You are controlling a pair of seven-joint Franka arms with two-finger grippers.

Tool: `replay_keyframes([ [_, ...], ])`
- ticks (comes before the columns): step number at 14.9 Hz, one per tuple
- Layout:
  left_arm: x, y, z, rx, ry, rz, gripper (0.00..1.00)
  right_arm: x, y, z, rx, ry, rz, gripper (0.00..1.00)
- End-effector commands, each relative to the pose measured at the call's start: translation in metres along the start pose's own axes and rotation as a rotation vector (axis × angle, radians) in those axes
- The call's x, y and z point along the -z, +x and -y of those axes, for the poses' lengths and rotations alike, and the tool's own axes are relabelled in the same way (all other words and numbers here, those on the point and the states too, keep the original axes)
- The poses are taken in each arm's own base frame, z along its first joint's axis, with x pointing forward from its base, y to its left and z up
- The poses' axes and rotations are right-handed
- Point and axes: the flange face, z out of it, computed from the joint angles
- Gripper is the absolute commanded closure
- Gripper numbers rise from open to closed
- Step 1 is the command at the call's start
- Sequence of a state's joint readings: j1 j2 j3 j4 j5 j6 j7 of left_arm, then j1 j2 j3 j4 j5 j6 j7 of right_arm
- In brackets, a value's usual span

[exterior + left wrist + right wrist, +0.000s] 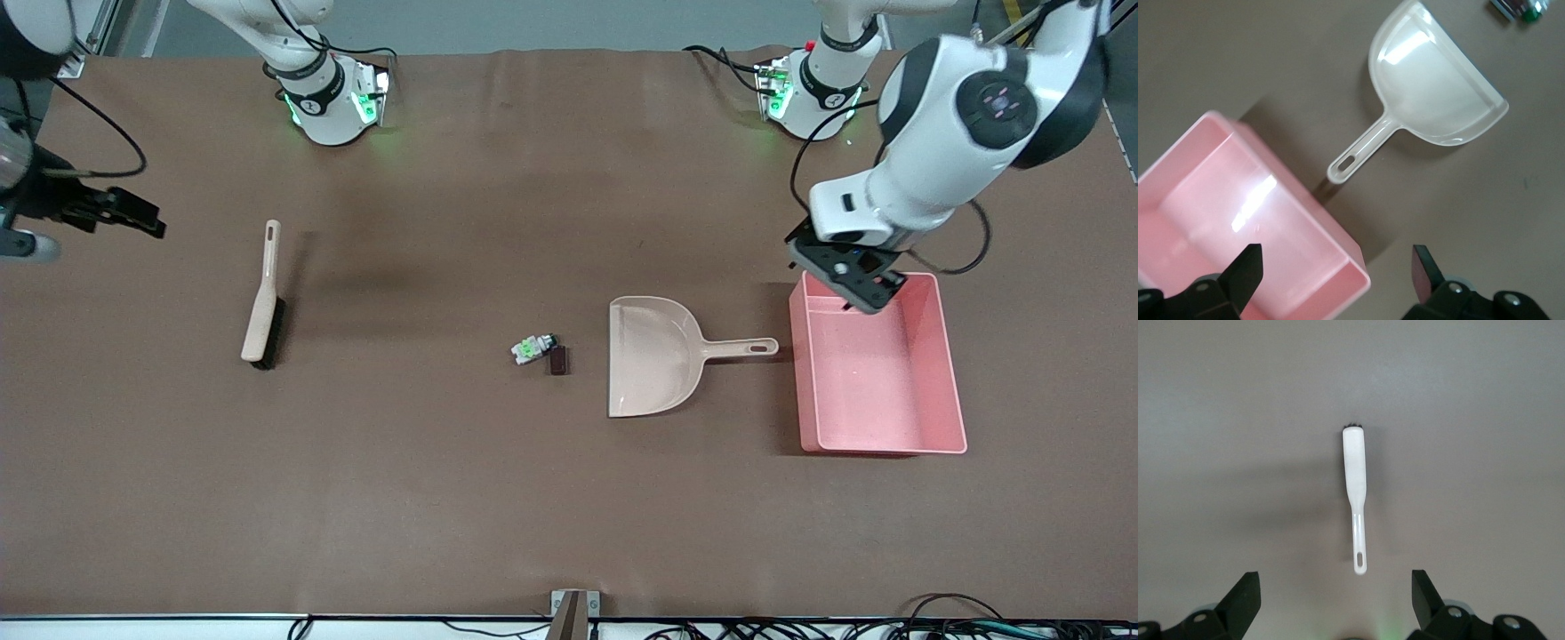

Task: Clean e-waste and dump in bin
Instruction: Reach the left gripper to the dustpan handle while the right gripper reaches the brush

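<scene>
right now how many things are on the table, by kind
e-waste pieces: 2 (white and green piece, dark block)
dustpan: 1
brush: 1
pink bin: 1
total: 5

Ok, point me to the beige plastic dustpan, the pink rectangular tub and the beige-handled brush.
beige plastic dustpan [649, 356], front view, middle of its scoop.
pink rectangular tub [876, 444], front view, rim nearest the camera.
beige-handled brush [264, 298], front view, mid-handle.
</scene>
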State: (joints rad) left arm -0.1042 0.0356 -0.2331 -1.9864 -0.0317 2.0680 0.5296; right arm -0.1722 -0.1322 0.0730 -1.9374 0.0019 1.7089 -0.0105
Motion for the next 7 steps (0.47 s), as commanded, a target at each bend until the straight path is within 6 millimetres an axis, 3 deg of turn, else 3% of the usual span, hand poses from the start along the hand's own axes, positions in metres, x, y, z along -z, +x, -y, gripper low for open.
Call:
replay_keyframes([
  [1,-0.034,0.018,-0.009,-0.131,-0.014,-0.028,0.04,-0.055,-0.036,-0.024,0.037,0.025,-0.038,0.0],
  [3,-0.066,0.024,-0.018,-0.222,-0.002,-0.064,0.06,-0.083,-0.037,-0.03,0.053,0.028,-0.045,0.0],
  [6,-0.112,0.028,-0.023,-0.364,-0.01,-0.083,0.1,-0.142,-0.049,-0.03,0.072,0.024,-0.065,0.0],
  [7,-0.126,0.031,-0.024,-0.417,-0.016,-0.088,0.1,-0.15,-0.052,-0.031,0.075,0.024,-0.062,0.0],
])
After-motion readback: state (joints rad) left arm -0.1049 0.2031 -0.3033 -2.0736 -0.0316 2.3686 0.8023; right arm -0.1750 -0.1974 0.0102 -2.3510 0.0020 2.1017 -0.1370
